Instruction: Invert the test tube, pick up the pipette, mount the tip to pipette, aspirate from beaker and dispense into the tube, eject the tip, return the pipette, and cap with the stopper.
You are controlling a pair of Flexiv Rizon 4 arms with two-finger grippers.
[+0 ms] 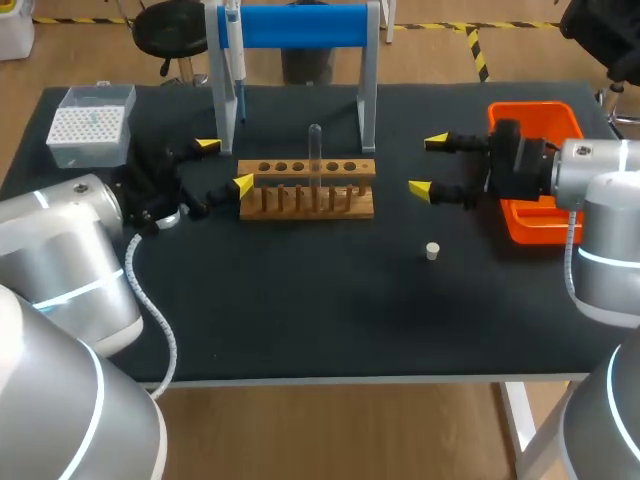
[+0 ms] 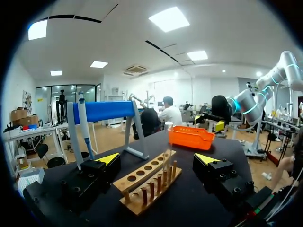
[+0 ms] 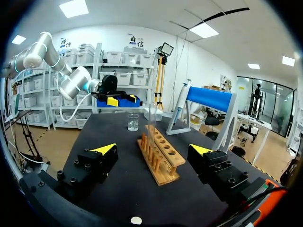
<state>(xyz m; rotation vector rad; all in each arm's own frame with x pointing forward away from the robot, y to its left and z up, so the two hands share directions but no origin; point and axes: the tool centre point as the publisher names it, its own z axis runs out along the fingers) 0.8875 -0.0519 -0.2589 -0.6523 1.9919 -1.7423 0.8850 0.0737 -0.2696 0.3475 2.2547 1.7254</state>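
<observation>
- Both grippers are open and hold nothing. The left gripper (image 1: pixel 222 165) is just beside the left end of the wooden rack (image 1: pixel 258 205). The right gripper (image 1: pixel 428 165) is apart from the rack's right end, near the orange tray (image 1: pixel 530 108).
- The test tube (image 1: pixel 315 150) stands upside down in the rack, near its middle, between the two grippers. It is thin, clear glass. If the fingers close off-centre, I think they may press it against the rack and tilt or crack it.
- The left gripper is very near the rack, which looks light. A small sideways move lower down could push it, and the tube would shift before the grasp.
- During inverting, the smooth glass may slip between the fingers, fall on the worktop (image 1: pixel 300 300) and roll.
- The small stopper (image 1: pixel 432 251) lies loose on the worktop, well apart from the rack. A low pass of the right arm could knock it away.
- The pipette (image 1: pixel 232 50) hangs on the stand behind the rack. Reaching across the rack risks hitting the tube.
- The beaker (image 3: pixel 133 122) stands close to the left arm, which could tip it.
</observation>
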